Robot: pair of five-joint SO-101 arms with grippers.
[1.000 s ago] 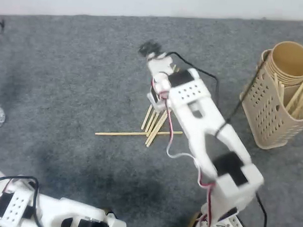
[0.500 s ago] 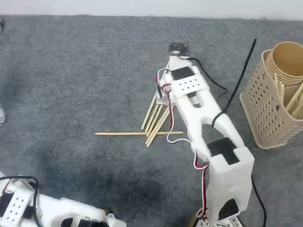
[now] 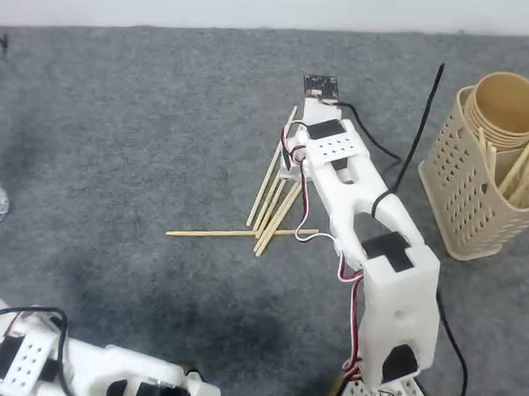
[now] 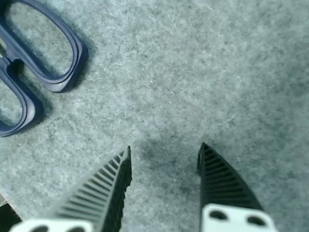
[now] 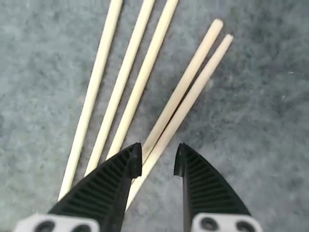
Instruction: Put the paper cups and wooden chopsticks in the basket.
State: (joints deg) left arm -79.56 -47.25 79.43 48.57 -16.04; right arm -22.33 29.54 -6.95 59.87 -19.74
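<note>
Basket [image 3: 460,205], a perforated beige type, stood upright on the grey mat [image 3: 145,133], on my right-arm side. Paper cups [image 3: 509,102] sat nested in one stack inside it, and several wooden chopsticks [image 3: 528,164] leaned in the same basket beside the stack. Loose chopsticks [image 3: 273,203] lay well apart from the basket, near the middle of the mat: a fanned group of about five, with a single chopstick [image 3: 220,234] lying across their near ends. My right gripper [image 5: 158,150] hung directly over the fanned group, pointing down, jaws parted by a narrow gap and gripping nothing. A touching pair of chopsticks [image 5: 188,92] ran toward that gap and passed under one jaw tip. My left gripper [image 4: 165,149] was low over the mat, jaws wide apart and empty. Dark blue scissors handles [image 4: 34,72] lay near it.
</note>
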